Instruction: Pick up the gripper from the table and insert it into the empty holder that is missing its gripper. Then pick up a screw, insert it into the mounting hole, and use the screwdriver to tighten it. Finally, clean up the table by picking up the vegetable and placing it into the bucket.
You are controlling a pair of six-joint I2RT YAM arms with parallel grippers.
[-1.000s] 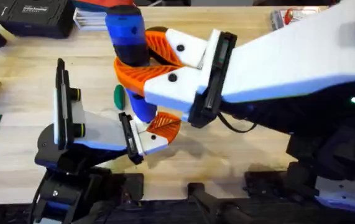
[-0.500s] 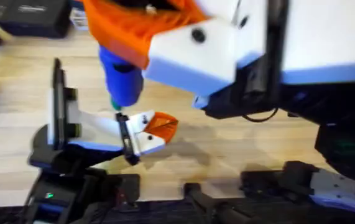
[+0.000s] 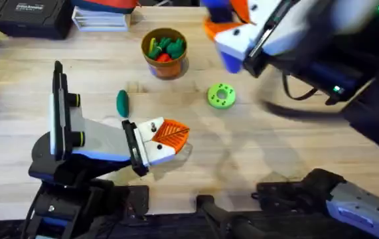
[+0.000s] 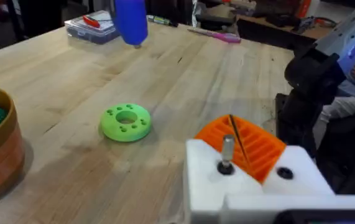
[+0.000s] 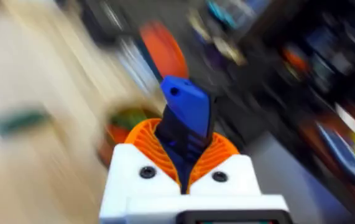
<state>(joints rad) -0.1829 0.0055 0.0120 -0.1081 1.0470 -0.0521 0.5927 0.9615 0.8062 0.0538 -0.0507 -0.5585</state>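
Jaws: your right gripper [image 5: 186, 168] is clamped on the screwdriver [image 5: 186, 121]; your left gripper [image 3: 164, 139] sits closed and empty on the desk [image 3: 255, 153].

Right arm is raised over the far right of the desk, blue screwdriver body pinched between its orange pads. Left gripper lies low near the desk's middle, a screw [image 4: 226, 151] standing in its white holder [image 4: 252, 186] beside the orange ribbed gripper [image 4: 245, 144]. Vegetable [image 3: 122, 101] lies on the desk just beyond the left gripper. Bucket [image 3: 165, 52] stands farther back with toy vegetables in it; lime-green disc [image 3: 221, 95] sits to its right.
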